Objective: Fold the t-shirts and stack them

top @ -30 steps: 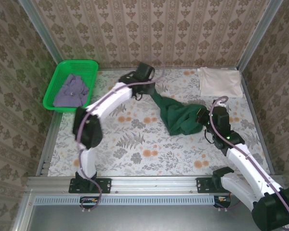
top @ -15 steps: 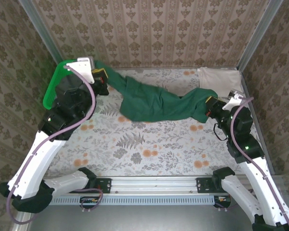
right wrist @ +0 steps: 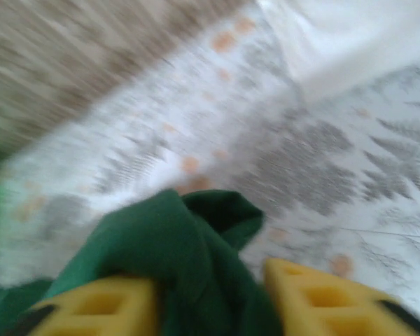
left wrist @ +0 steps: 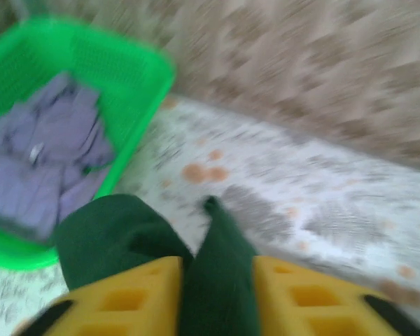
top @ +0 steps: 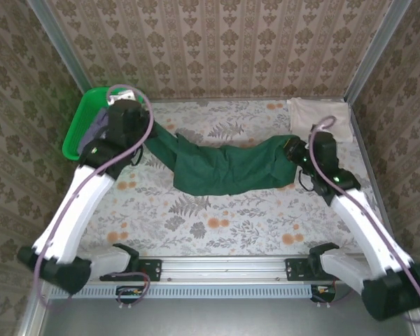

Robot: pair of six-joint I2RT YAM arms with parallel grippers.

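The dark green t-shirt [top: 224, 168], bunched a second ago, now lies stretched across the table [top: 217, 224] between the left gripper [top: 147, 131] and the right gripper [top: 292, 150]; cloth sits between both pairs of jaws, but whether they grasp or release it, I cannot tell; it seems ready for folding.

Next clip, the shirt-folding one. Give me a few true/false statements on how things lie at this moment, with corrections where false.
1. The dark green t-shirt stretches across the table between the left gripper and the right gripper. True.
2. The basket is empty. False: the greyish-lavender t-shirt lies in it.
3. Green cloth sits between the left gripper's fingers. True.
4. The cream-white t-shirt lies at the table's near left corner. False: it lies at the far right corner.
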